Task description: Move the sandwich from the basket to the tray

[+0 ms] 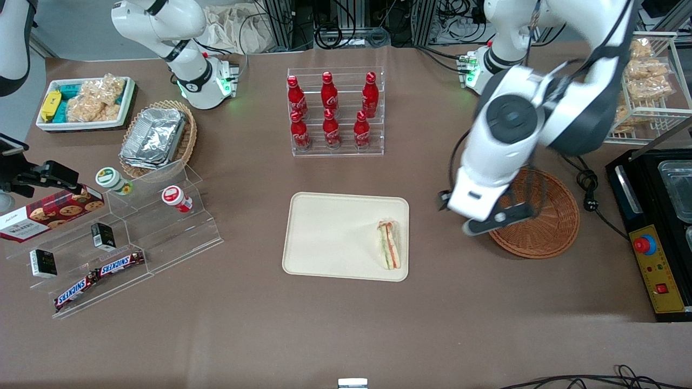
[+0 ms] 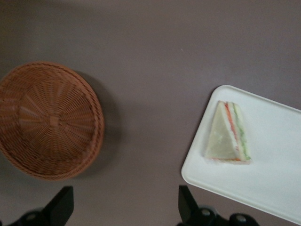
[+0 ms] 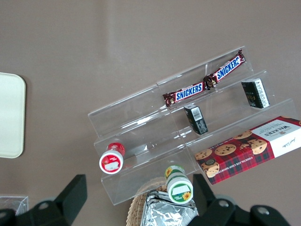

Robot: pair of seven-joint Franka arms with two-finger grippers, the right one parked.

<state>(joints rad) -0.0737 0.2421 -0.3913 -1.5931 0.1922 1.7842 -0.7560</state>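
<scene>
The sandwich (image 1: 389, 244) (image 2: 228, 134), a small white-bread wedge with orange-red and green layers, lies on the cream tray (image 1: 335, 237) (image 2: 273, 160), by the tray edge nearest the basket. The round reddish-brown basket (image 1: 540, 216) (image 2: 49, 120) stands beside the tray, toward the working arm's end, with nothing in it. My left gripper (image 1: 486, 216) (image 2: 123, 202) hangs above the table between tray and basket, over the basket's rim. Its fingers (image 2: 183, 200) are spread wide and it is open, holding nothing.
A clear rack of red cola bottles (image 1: 335, 111) stands farther from the camera than the tray. A black appliance (image 1: 657, 227) with a cable (image 1: 589, 189) and a white wire rack of snacks (image 1: 649, 81) sit near the basket. A stepped acrylic shelf (image 1: 108, 237) lies toward the parked arm's end.
</scene>
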